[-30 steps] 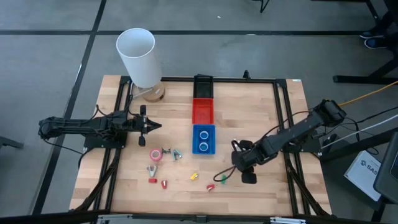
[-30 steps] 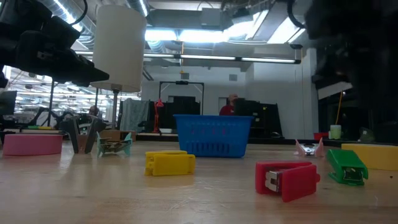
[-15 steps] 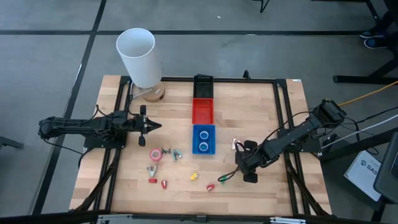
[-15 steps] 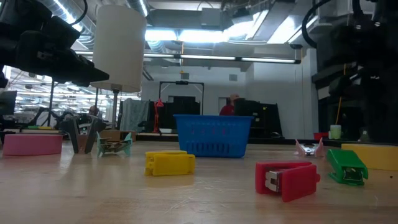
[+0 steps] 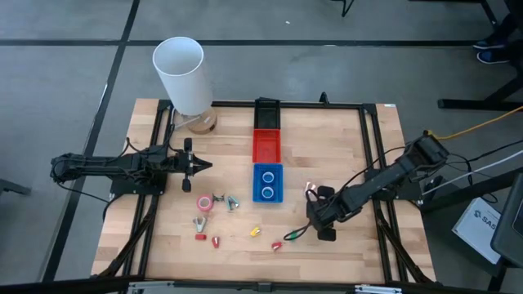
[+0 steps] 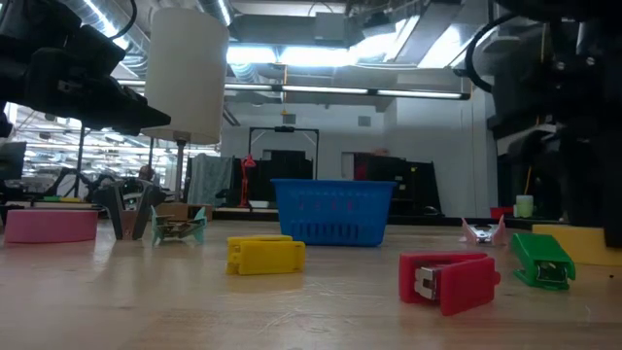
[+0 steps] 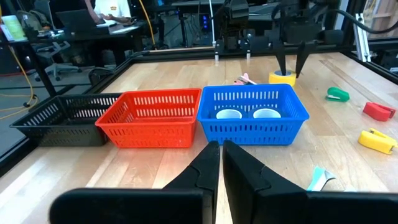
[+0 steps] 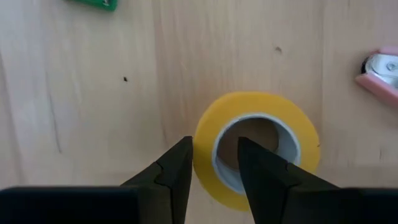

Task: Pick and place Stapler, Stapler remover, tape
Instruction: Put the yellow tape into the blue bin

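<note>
On the left, the left tool (image 5: 198, 166) is held idle above the table (image 5: 343, 155), its fingers pressed together and nothing in them; a pink tape roll (image 5: 204, 204) lies just beside it, unpicked. At the middle, two tape rolls already rest in the blue basket (image 5: 267, 194), so the tape part of the task is judged partly done.

On the right, the step in hand is the pick of the yellow tape roll (image 8: 256, 146). The right tool (image 8: 214, 163) is set over it with the fingers partly apart, one outside the ring and one over the centre hole; no clamp on the wall is seen yet. A lowering and a closing on the wall are called for next, then a carry to the blue basket.

Compared with a second ago, the right tool is shifted slightly over the table; the left arm is unchanged.
</note>
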{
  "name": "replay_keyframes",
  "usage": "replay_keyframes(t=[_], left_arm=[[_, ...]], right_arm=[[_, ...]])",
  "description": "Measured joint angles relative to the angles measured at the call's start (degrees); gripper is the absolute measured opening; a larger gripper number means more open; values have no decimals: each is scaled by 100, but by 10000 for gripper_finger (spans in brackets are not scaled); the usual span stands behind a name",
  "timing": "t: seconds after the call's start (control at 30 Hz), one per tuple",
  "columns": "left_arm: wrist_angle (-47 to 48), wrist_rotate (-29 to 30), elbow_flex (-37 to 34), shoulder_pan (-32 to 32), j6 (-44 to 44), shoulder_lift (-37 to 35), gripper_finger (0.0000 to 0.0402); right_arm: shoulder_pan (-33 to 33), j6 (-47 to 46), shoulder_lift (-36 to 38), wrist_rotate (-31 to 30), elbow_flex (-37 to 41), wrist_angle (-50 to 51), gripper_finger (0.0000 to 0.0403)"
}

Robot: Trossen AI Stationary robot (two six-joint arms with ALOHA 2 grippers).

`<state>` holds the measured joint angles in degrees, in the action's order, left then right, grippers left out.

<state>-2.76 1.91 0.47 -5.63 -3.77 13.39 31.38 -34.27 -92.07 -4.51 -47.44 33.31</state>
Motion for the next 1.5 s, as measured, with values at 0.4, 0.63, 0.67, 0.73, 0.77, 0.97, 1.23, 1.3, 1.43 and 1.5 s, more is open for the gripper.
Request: replay_keyframes(t=[0.4,0.63,0.67,0.73,0.77,0.97,1.23,1.3,1.43,1.5], left_arm=[[0,0,0,0,-1,0,16],[0,0,0,0,-2,0,15],[-1,0,1,1,-1,0,16],[0,0,0,0,-1,0,17],[-1,0,0,1,-2,0,17],[0,0,0,0,-2,0,15],[0,0,0,1,-2,0,16],[0,0,1,0,-1,0,16],[-2,0,0,2,0,0,17],[0,0,2,0,-2,0,16]], right_arm=[[0,22,-37,20,-2,-75,35],[0,1,-19,23,-2,-78,36],[0,1,-15,32,-3,-97,37],[-5,14,-15,97,-50,-109,38],[-9,18,-13,139,-85,-124,38],[-15,136,-4,170,-260,-139,36],[-158,442,-4,162,-337,-135,38],[-191,488,-4,168,-337,-168,38],[-270,662,-4,172,-337,-233,39],[-310,773,-2,182,-337,-236,38]])
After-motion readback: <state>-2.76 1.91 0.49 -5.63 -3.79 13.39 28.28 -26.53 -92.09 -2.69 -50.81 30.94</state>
